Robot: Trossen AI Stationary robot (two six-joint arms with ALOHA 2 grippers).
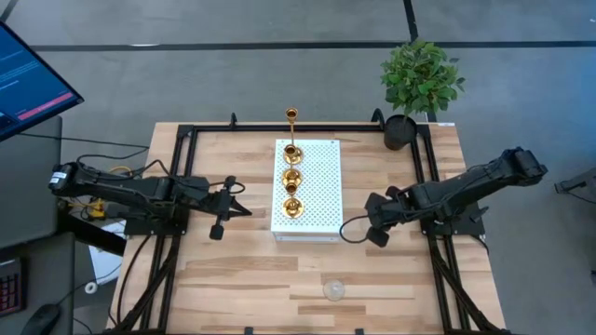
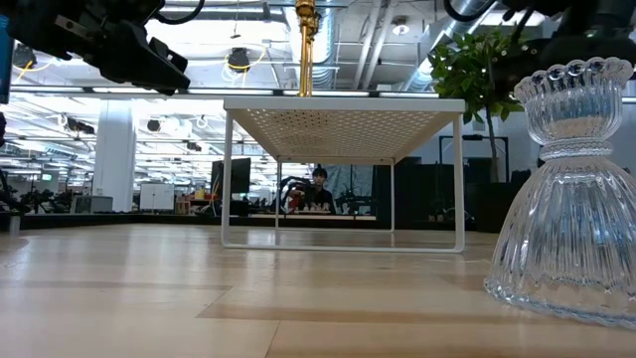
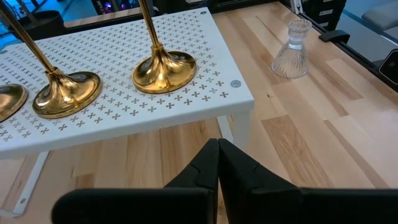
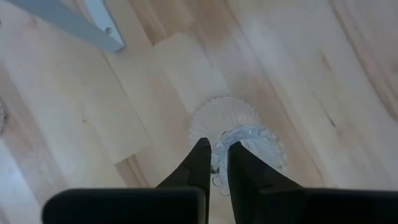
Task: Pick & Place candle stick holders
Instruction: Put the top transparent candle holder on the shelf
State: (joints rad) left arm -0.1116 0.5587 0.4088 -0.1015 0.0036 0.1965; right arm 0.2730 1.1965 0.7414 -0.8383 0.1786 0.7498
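Three gold candle stick holders (image 1: 292,177) stand by their round bases in a row on a white perforated rack (image 1: 321,200); one of them is tall and thin-stemmed (image 2: 305,45). A clear glass candle stick holder (image 4: 231,134) is under my right gripper (image 4: 215,163), just off the rack's near right corner, and the gripper is shut on it. Another glass holder (image 1: 333,290) stands alone near the table's front edge, large in the low view (image 2: 568,189). My left gripper (image 1: 237,210) hovers shut left of the rack (image 3: 124,93), holding nothing. My right gripper pinches the glass holder's beaded top rim (image 4: 219,167) between its two fingers, which come from above, pointing steeply down. One finger (image 4: 244,171) lies over the cup's opening and the other outside the rim. Whether the holder's base (image 4: 214,118) rests on the wood, I cannot tell.
A black pot with a green plant (image 1: 419,88) stands at the table's far right corner. Black frame rails (image 1: 177,186) run along both sides of the table. Bare wood lies in front of the rack around the lone glass holder (image 3: 292,42).
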